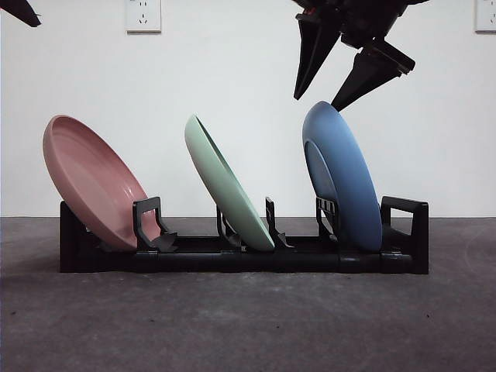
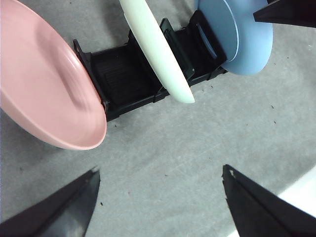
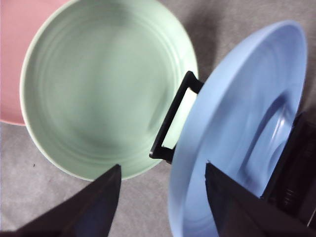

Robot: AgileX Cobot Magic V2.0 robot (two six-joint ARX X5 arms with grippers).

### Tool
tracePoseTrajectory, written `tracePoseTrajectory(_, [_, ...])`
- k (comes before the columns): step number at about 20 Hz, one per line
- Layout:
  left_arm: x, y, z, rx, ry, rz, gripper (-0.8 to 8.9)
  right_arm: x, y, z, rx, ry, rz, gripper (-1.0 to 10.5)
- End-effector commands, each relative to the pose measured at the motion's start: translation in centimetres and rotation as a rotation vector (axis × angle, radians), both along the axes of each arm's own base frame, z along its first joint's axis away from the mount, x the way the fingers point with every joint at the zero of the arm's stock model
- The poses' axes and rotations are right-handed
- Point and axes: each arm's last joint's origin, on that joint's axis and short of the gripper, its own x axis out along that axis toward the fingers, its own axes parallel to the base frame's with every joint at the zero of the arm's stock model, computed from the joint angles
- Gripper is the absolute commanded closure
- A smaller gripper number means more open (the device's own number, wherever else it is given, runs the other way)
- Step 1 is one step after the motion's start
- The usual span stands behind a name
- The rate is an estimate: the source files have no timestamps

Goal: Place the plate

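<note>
A black rack (image 1: 248, 256) sits on the grey desk (image 1: 248, 325) and holds three plates, each in its own slot and each tilted with its top toward 11 o'clock in the front view; the pink plate (image 1: 91, 180) fills the slot at 9 o'clock, the green plate (image 1: 226, 184) the middle one, and the blue plate (image 1: 345, 177) the slot at 3 o'clock, its lower edge down inside the rack and its rim free of any grasp.

The right hand (image 1: 341, 81) hangs at 12 o'clock over the blue plate, jaws spread; one jaw tip is just beside the plate's top rim, though the front view does not settle whether it touches; in the right wrist view the same hand (image 3: 163, 173) straddles the blue plate's (image 3: 242, 133) rim, with the green plate (image 3: 106, 89) beyond it and a black divider loop (image 3: 175, 118) of the rack between the two. The left hand (image 2: 160, 177) is well apart from the rack, jaws spread over bare desk (image 2: 163, 143), and shows in the front view only as a black tip (image 1: 19, 11) at 10 o'clock.

A white wall (image 1: 232, 70) carries a socket (image 1: 143, 15) behind the rack; a second socket (image 1: 486, 15) is cut off by the edge; the pink plate (image 2: 47, 81) hides one end of the rack (image 2: 126, 79) in the left wrist view.
</note>
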Motion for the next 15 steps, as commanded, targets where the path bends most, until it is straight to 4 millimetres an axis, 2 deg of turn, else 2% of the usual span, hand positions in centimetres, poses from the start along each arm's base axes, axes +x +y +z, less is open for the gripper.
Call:
tracePoseTrajectory(1, [0.2, -0.1, 0.4, -0.010, -0.022, -0.014, 4.17, 0.4, 0.3, 0.2, 0.002, -0.013, 0.002, 7.6])
tracePoseTrajectory(4, [0.2, -0.1, 0.4, -0.010, -0.022, -0.014, 4.17, 0.5, 0.4, -0.1, -0.003, 0.001, 0.003, 7.9])
tracePoseTrajectory(8, [0.2, -0.1, 0.4, -0.010, -0.022, -0.015, 4.17, 0.6, 0.4, -0.5, -0.011, 0.026, 0.006, 9.3])
tracePoseTrajectory(12, [0.2, -0.2, 0.4, -0.010, -0.022, -0.015, 4.17, 0.4, 0.4, -0.3, 0.011, 0.031, 0.020, 9.3])
tracePoseTrajectory(15, [0.2, -0.1, 0.4, -0.010, -0.022, -0.015, 4.17, -0.4, 0.2, 1.1, 0.055, 0.010, 0.041, 9.3])
